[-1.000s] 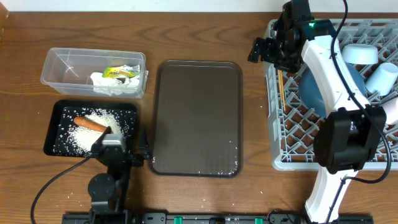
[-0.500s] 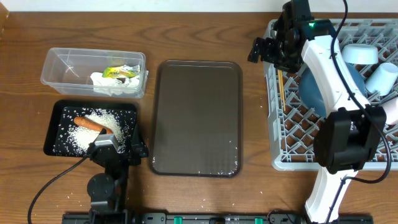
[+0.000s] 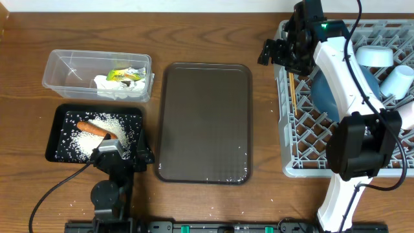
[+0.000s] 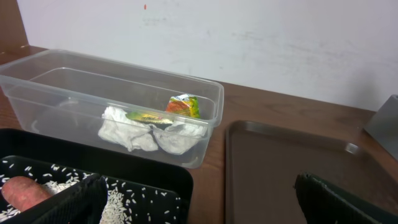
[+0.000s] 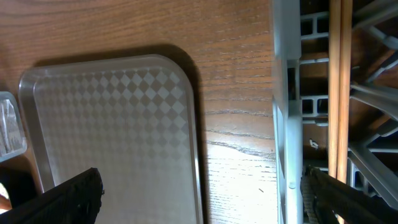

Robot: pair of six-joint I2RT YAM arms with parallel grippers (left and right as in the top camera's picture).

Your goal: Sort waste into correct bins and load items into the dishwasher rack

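Noting both tools spread apart and holding nothing. The left tool (image 4: 205,202) is held high at the near right corner of the black tray (image 3: 61,120). The right tool (image 5: 202,196) hovers over the left rim of the rack (image 3: 304,149), and just beside it we see the chopsticks (image 5: 340,87) lying in the rack. Rice (image 3: 84,141) and carrot (image 3: 94,128) lie in the black tray. Tissue (image 4: 134,130) and wrapper (image 4: 180,107) lie in the clear tub (image 4: 62,68). The brown tray (image 3: 204,123) rests mid-surface (image 3: 213,39).

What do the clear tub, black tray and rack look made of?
clear tub: thin transparent plastic, glossy; the tissue shows through its wall.
black tray: probably plastic, dull black, thin raised rim.
rack: light grey moulded plastic by the look, open lattice, matte.
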